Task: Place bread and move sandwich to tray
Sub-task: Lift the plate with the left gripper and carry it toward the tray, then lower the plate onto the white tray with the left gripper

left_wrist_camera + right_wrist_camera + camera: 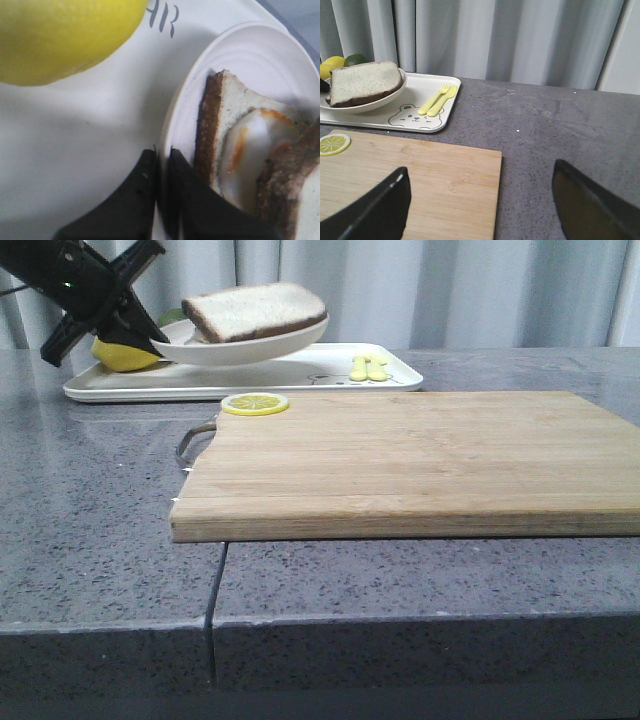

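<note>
Left gripper [161, 162] pinches the plate [290, 343] rim, sandwich [255, 310] held above tray [330, 370]. Right gripper [480, 200] hangs spread, empty. Thin rim grip: plate could tilt, sandwich sliding off.

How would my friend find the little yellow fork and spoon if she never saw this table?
Look past the wooden cutting board to the white tray at the back of the table. The little fork and spoon lie side by side on the tray's right end, beside the bear drawing. Unlike the lemon and lemon slice, they are thin, pale yellow cutlery.
</note>
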{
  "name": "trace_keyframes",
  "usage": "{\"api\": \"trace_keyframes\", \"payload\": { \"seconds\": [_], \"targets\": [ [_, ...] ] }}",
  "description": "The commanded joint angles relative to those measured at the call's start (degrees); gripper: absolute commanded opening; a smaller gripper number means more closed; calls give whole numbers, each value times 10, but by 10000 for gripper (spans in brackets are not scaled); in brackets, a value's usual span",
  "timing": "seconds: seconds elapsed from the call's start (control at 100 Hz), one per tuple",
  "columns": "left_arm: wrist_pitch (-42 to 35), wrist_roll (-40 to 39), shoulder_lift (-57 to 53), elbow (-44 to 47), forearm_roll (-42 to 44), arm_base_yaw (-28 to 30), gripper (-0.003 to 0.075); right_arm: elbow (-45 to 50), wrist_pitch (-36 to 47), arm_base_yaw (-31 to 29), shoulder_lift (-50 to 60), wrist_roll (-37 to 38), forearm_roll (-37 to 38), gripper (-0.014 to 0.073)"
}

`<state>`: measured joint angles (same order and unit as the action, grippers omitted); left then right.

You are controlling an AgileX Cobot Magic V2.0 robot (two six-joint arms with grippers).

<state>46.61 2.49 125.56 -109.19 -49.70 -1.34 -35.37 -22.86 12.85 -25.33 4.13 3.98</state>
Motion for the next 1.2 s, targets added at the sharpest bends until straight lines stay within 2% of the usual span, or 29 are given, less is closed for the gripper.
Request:
{"api": "trace_keyframes", "payload": {
  "seconds": [0.0, 0.28, 0.46, 1.19],
  "targets": [
    [-25, -6, -34, -23, -48, -3, -19, -14, 38, -3, -2, -1, 8, 575],
    [-47, -9, -33, -23, -38, -3, -19, -14, 24, -3, -2, -1, 8, 575],
    [-48, -41, -33, -23, -10, -3, -19, -14, 24, -3, -2, -1, 8, 575],
    [-47, -71, -33, -23, 40, -17, -19, -14, 24, -3, -2, -1, 8, 575]
  ]
}}
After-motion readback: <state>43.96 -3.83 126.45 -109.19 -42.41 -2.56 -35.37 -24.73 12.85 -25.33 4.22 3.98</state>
